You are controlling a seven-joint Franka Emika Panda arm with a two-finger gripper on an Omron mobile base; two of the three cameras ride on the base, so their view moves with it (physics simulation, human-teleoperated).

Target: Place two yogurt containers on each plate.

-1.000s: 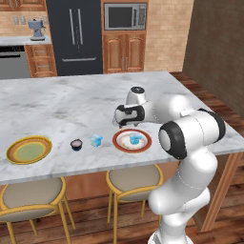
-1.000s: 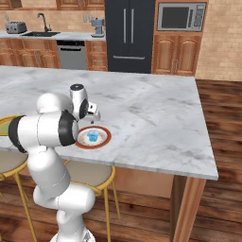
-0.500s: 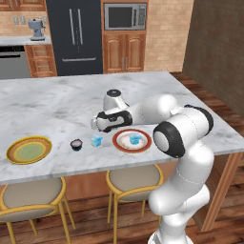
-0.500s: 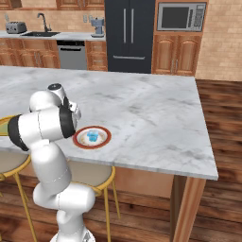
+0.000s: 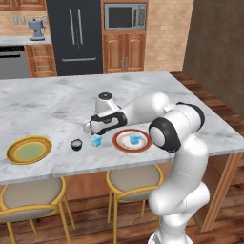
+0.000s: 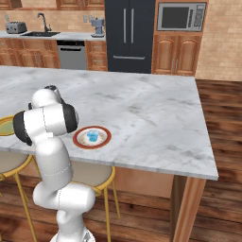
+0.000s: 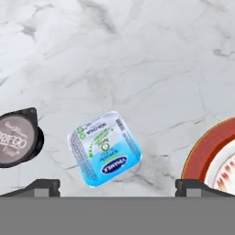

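Pale-blue-and-white, the small boxy yogurt tub [image 7: 104, 148] lies flat on the grey-veined marble counter [image 5: 57, 102], near the front edge, between the dark round yogurt cup with the whitish lid [image 7: 17, 137] and the red-orange-rimmed white plate [image 5: 131, 141]. That plate already carries one blue tub [image 5: 136, 138] (I cannot make out a second on it from the base views). The golden-yellow-rimmed plate with the pale green centre [image 5: 29, 150] sits bare toward the counter's left end.

The gripper [image 7: 117, 187] hangs over the loose tub with its two dark tips spread wide, one to each side and clasping nothing. By my reading, the step in hand is the reach for this tub. The next move calls for a straight descent, with the wrist turned to match the tub's skewed sides, before closing.
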